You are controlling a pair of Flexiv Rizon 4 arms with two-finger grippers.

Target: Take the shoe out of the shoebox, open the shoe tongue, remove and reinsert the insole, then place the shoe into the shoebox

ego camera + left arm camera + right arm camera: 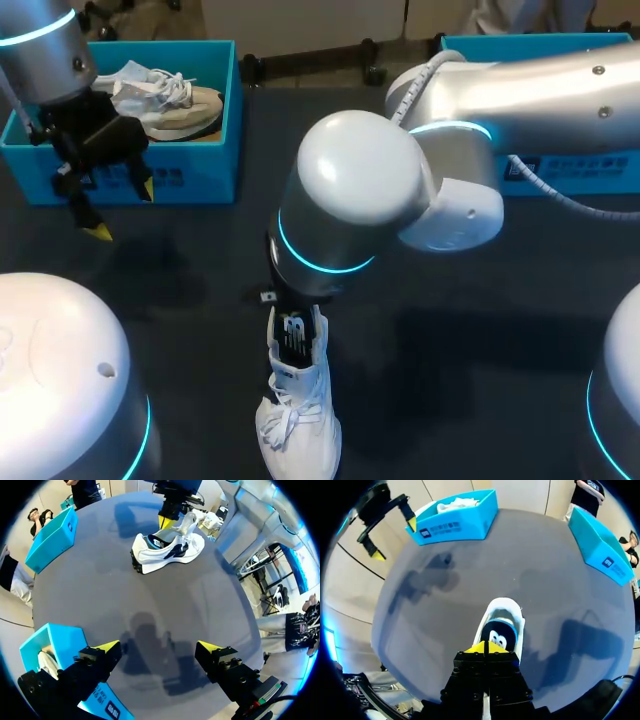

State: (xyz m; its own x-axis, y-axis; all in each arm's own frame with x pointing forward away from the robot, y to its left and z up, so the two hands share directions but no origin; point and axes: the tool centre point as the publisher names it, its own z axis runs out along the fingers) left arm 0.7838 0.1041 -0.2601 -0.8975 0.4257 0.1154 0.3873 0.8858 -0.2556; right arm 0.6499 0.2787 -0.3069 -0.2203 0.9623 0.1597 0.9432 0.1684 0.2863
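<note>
the right arm's rounded silver elbow joint (pixel 355 190) is hanging directly over the white lace-up sneaker (pixel 297 400), which is standing on the dark table (pixel 200 300). the right gripper (pixel 487 647) is pinching the sneaker's raised tongue (pixel 189 524), yellow tips together. well apart from the sneaker, the left gripper (pixel 122 208) is hovering, fingers spread, beside the open blue plastic shoebox (pixel 200 160).

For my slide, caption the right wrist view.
Right gripper pinches the white shoe on the table, blue shoebox beyond.
</note>
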